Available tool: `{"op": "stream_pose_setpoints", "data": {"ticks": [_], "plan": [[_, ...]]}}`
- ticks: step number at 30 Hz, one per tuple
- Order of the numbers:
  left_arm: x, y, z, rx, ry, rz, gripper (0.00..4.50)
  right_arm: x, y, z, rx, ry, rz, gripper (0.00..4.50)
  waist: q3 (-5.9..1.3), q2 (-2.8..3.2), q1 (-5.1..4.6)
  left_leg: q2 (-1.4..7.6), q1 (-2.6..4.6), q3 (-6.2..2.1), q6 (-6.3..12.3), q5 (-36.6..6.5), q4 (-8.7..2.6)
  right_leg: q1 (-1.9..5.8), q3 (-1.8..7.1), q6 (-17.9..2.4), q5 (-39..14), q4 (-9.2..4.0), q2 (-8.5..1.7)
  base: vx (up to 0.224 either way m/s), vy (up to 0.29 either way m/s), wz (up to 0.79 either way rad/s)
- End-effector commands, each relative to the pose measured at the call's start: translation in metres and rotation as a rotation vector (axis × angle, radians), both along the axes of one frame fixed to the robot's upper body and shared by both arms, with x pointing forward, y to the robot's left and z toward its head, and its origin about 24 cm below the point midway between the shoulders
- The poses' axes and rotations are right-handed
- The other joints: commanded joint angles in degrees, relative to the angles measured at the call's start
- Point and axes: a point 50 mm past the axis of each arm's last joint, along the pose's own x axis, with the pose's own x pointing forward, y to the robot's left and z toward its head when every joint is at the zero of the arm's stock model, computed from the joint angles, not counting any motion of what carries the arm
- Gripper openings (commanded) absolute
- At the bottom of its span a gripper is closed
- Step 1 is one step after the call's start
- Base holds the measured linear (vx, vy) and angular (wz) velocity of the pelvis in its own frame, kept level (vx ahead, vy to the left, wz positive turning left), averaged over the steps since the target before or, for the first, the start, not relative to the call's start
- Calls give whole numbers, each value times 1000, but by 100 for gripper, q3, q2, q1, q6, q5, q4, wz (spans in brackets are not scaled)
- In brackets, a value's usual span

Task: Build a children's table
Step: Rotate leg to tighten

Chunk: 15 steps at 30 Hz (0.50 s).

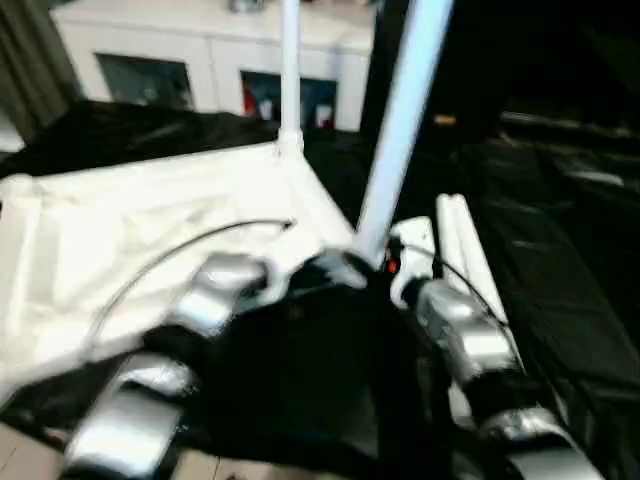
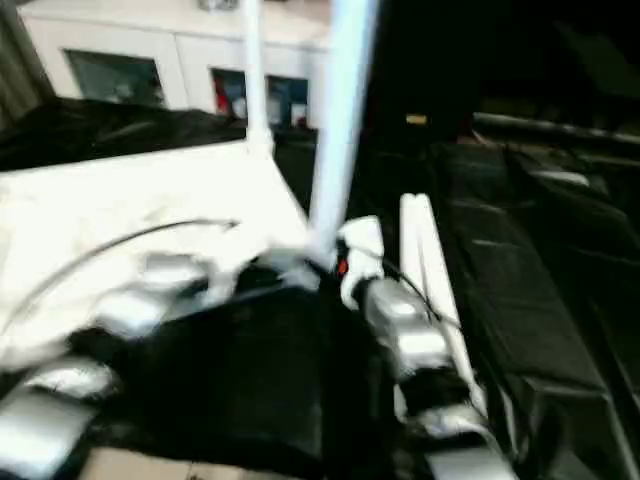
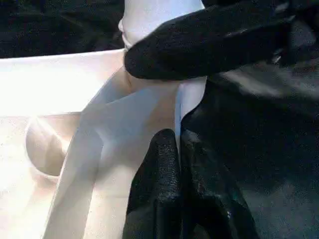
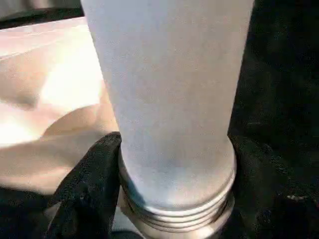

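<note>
Head view: table top lay underside up on black cloth; one leg stood in its far corner.
Right wrist: right gripper clamped second leg, threads showing, for seating.
Left wrist: left gripper pinched the top's rim, steadying.

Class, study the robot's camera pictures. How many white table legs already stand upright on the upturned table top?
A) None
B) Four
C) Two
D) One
C: one upright leg stands at the far corner of the table top, and a second leg rises at the near corner, held at its base by the right pincer; two spare legs lie flat on the black cloth.
</note>
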Motion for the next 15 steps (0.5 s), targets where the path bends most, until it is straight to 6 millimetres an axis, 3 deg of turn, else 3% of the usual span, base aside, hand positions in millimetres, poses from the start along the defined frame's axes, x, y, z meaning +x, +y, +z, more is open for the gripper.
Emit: {"op": "stream_pose_setpoints", "data": {"ticks": [1, 2, 4, 6, 8, 10, 11, 12, 13, 15], "plan": [[-2, -2, -9, -32, 24, 54, 0, -7, -10, -19, -35, 79, -68, 276, -308, -11, -2, 219, 65, -66, 36, -1256, -443, 203, 144, -1162, -922, -429, -229, 0, 0, 0], [-2, -4, -8, -16, 11, 38, 0, -6, -6, -18, -45, 69, -55, 276, -312, 12, 5, 217, 49, -64, 109, -1115, -436, 209, 138, -1176, -681, -415, -223, 0, 0, 0], [-1, -5, -8, -4, 2, 28, 0, -6, -4, -17, -51, 62, -48, 276, -322, -12, 6, 209, 42, -55, 191, -1021, -422, 222, 128, -1222, -493, -404, -215, 0, 0, 0], [0, -4, -7, 10, -10, 21, 0, -5, 0, -15, -41, 45, -35, 332, -307, -6, 9, 219, 46, -59, 209, -1107, -435, 226, 122, -1239, -623, -419, -220, 0, 0, 0], [1, 0, -8, 27, -21, 18, 0, -4, 1, -14, -30, 32, -41, 348, -293, 17, 5, 224, 46, -71, 173, -1286, -458, 219, 122, -1199, -889, -446, -223, 0, 0, 0], [2, 2, -9, 29, -23, 23, 0, -4, 0, -13, -47, 23, -42, 379, -290, -28, -9, 232, 49, -78, 113, -1451, -474, 212, 119, -1140, -1112, -465, -220, 0, 0, 0], [2, 2, -9, 29, -32, 16, 0, -4, -1, -12, -58, 11, -37, 386, -285, -8, -3, 234, 55, -85, 95, -1503, -479, 202, 124, -1125, -1201, -471, -229, 0, 0, 0], [2, 2, -7, 25, -70, 8, 0, -4, -4, -9, -66, -10, -28, 386, -284, -102, -14, 236, 38, -77, 116, -1519, -479, 206, 120, -1089, -1275, -487, -228, 0, 0, 0], [2, 2, -7, 25, -70, 8, 0, -4, -4, -9, -66, -10, -28, 386, -280, -71, 10, 238, 45, -81, 125, -1522, -476, 203, 126, -1072, -1319, -480, -241, 0, 0, 0], [3, 1, -1, -35, -113, 17, 0, -7, -13, 0, -67, -64, 3, 386, -280, -86, 35, 241, 31, -78, 208, -1403, -467, 212, 131, -1007, -1256, -481, -245, 0, 0, 0]]}}
